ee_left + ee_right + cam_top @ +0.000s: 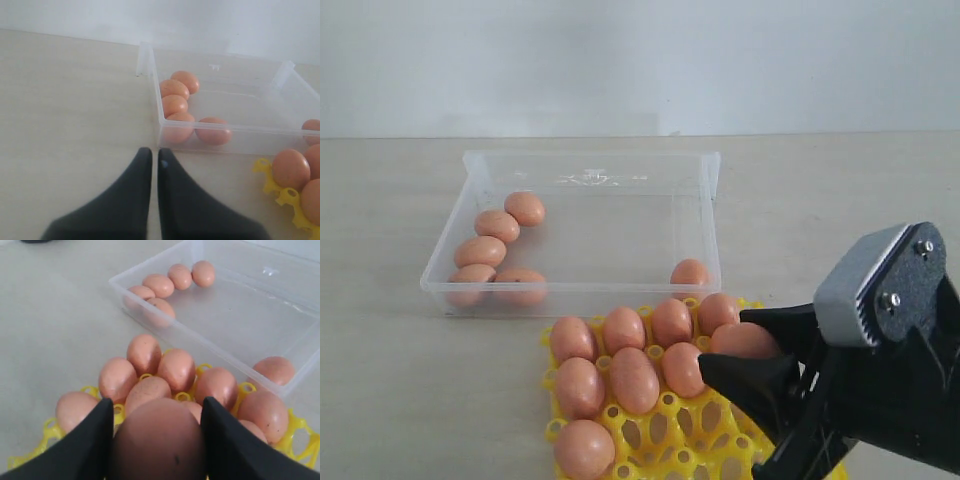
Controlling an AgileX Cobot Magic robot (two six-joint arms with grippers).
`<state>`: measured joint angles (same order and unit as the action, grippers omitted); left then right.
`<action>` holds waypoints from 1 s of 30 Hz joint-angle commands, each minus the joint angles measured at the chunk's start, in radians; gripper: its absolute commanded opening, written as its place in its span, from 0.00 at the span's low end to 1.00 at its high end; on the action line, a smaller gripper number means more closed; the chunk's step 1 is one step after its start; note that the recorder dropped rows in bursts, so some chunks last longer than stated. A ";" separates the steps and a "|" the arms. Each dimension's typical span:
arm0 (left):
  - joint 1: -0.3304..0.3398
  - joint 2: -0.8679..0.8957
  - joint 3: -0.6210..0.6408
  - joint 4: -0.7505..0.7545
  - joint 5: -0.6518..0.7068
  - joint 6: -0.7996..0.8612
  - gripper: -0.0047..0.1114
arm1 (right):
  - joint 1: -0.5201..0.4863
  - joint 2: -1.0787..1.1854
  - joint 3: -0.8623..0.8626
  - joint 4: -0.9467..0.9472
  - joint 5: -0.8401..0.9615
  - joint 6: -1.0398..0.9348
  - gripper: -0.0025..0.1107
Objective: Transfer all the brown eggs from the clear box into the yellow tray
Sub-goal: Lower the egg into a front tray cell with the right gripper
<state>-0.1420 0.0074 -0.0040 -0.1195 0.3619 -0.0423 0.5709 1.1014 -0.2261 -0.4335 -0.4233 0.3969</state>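
1. Right gripper: jaws part-spread, clamped on one egg, held over the tray, just outside the box, near its lone-egg corner.
2. Tray: just beside the box's long wall; can't tell if touching. Nine seated eggs, mostly in rows nearest the box.
3. Box: five-egg cluster at one end wall, lone egg at the opposite corner.
4. Left gripper: jaws pressed together, empty, over the table outside the box, near the cluster corner.

Pale wall, perhaps wooden tabletop
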 commanded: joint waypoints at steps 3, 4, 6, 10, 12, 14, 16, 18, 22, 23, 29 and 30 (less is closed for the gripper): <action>-0.002 0.004 0.004 0.004 -0.007 0.004 0.08 | -0.003 0.018 0.004 -0.127 -0.037 -0.025 0.02; -0.002 0.004 0.004 0.004 -0.007 0.004 0.08 | -0.003 0.040 0.004 -0.127 -0.062 -0.038 0.02; -0.002 0.004 0.004 0.004 -0.007 0.004 0.08 | -0.003 0.098 0.004 -0.127 -0.129 -0.079 0.02; -0.002 0.004 0.004 0.004 -0.007 0.004 0.08 | -0.003 0.249 -0.042 -0.127 -0.243 -0.145 0.02; -0.002 0.004 0.004 0.004 -0.007 0.004 0.08 | -0.003 0.307 -0.066 -0.125 -0.280 -0.133 0.02; -0.002 0.004 0.004 0.004 -0.007 0.004 0.08 | -0.003 0.343 -0.079 -0.122 -0.332 -0.123 0.02; -0.002 0.004 0.004 0.004 -0.007 0.004 0.08 | -0.003 0.362 -0.092 -0.119 -0.368 -0.132 0.02; -0.002 0.004 0.004 0.004 -0.007 0.004 0.08 | -0.003 0.369 -0.110 -0.119 -0.352 -0.178 0.02; -0.002 0.004 0.004 0.004 -0.007 0.004 0.08 | -0.003 0.371 -0.138 -0.089 -0.314 -0.171 0.02; -0.002 0.004 0.004 0.004 -0.007 0.004 0.08 | -0.003 0.379 -0.143 -0.073 -0.346 -0.171 0.02; -0.002 0.004 0.004 0.004 -0.007 0.004 0.08 | -0.003 0.470 -0.146 -0.041 -0.721 -0.250 0.02; -0.002 0.004 0.004 0.004 -0.007 0.004 0.08 | -0.003 0.494 -0.146 -0.031 -0.757 -0.250 0.02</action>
<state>-0.1420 0.0074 -0.0040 -0.1195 0.3619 -0.0423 0.5709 1.5482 -0.3668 -0.4941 -1.0294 0.1654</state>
